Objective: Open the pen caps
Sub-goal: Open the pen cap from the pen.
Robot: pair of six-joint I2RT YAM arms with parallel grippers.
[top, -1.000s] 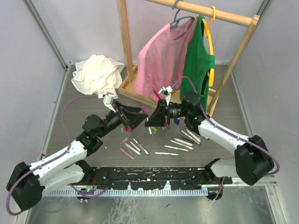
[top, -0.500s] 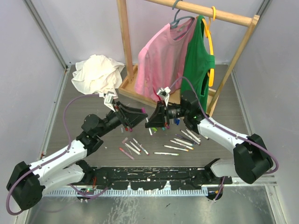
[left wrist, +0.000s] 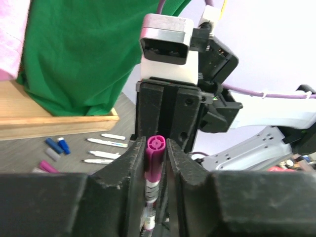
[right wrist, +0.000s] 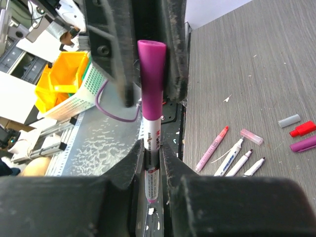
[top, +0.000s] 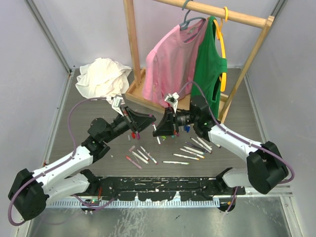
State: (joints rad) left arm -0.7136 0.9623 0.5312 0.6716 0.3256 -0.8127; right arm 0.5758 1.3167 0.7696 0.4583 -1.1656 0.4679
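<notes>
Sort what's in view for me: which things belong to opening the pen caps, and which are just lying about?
Job: white marker pen with magenta cap, gripped by the left claw and right claw; loose slim white pens; small loose coloured plastic caps.
Lying about: crumpled white cloth; pink T-shirt and green top on the wooden clothes rack.

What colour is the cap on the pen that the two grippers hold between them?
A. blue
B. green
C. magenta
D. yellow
C: in the right wrist view the cap on the white pen in the right gripper is magenta, and the left gripper closes on the same colour.
</notes>
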